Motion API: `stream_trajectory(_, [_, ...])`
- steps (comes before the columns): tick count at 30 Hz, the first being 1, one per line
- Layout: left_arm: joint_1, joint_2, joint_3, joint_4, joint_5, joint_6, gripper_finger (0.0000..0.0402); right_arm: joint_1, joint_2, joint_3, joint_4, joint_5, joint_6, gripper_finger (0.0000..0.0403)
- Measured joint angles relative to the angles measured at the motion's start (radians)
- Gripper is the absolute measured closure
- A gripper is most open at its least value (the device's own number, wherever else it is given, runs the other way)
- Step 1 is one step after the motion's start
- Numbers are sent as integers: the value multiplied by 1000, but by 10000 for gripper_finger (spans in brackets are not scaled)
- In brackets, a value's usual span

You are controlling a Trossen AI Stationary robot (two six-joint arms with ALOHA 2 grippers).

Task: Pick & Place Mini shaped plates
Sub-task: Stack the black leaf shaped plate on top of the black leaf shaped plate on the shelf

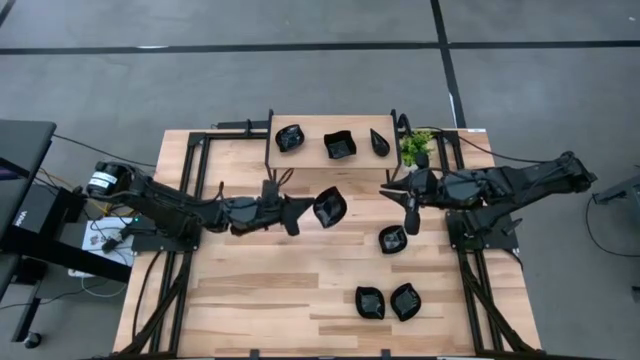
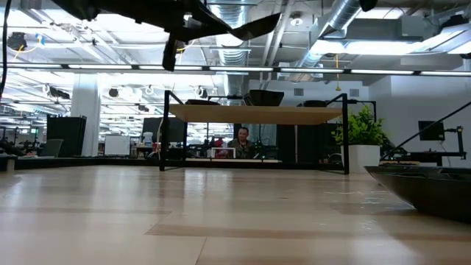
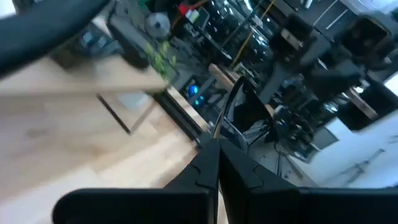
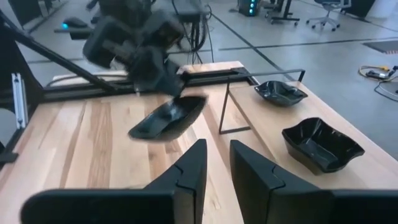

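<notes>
Both arms are dark, jointed and bulky, with black cables trailing along them; each claw's fingers [image 4: 189, 171] are matte black, angular wedges.

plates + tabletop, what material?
Small glossy black dish held by the left gripper: glazed ceramic or hard plastic, judging by sharp highlights; can't tell which. Pale wooden tabletop: butcher-block planks, visible grain and seams, satin finish.

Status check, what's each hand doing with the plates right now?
Left hand shut on a black plate, held above the table. Right hand open, empty, above mid-table. Three plates on the raised shelf; path clear.
</notes>
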Motion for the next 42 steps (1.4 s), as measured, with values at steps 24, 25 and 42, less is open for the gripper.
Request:
stream_trajectory(24, [624, -290, 16, -304, 407, 176, 395, -119, 7, 0, -22, 4, 8, 338])
stream_trajectory(25, [651, -289, 16, -312, 435, 168, 395, -129, 7, 0, -17, 4, 8, 338])
stream_trajectory(42, [874, -128, 15, -327, 628, 183, 395, -219, 146, 0, 4, 0, 8, 338])
